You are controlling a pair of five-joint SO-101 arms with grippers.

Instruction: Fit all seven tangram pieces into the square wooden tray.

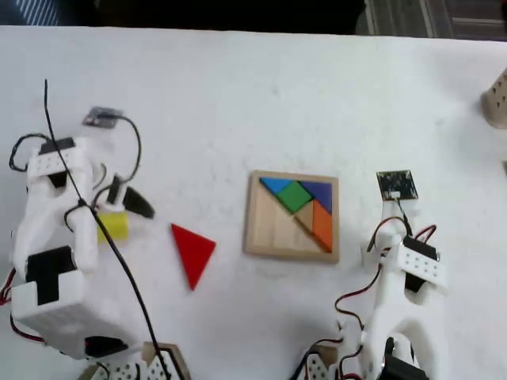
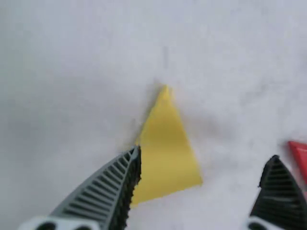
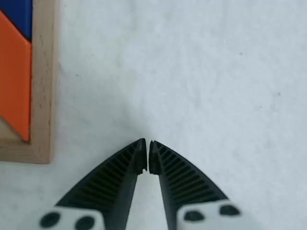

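Left wrist view: left jaws spread, over yellow triangle [image 2: 165, 143]; right jaws closed, empty, beside tray [image 3: 43, 96].

Likely a robotics lab bench: a white tabletop [image 1: 238, 87] carries a printed left arm [image 1: 47, 229] at lower left, a right arm [image 1: 400, 297] at lower right, and a bare circuit board [image 1: 396, 185].

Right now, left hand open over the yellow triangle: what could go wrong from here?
1. The yellow triangle lies flat on the table; the left hand, open over it, may skid it rather than grip it.
2. The red triangle sits close beside the black finger; closing or shifting could nudge it.
3. The tray is part filled; a piece dropped in unturned may ride up on its neighbours.
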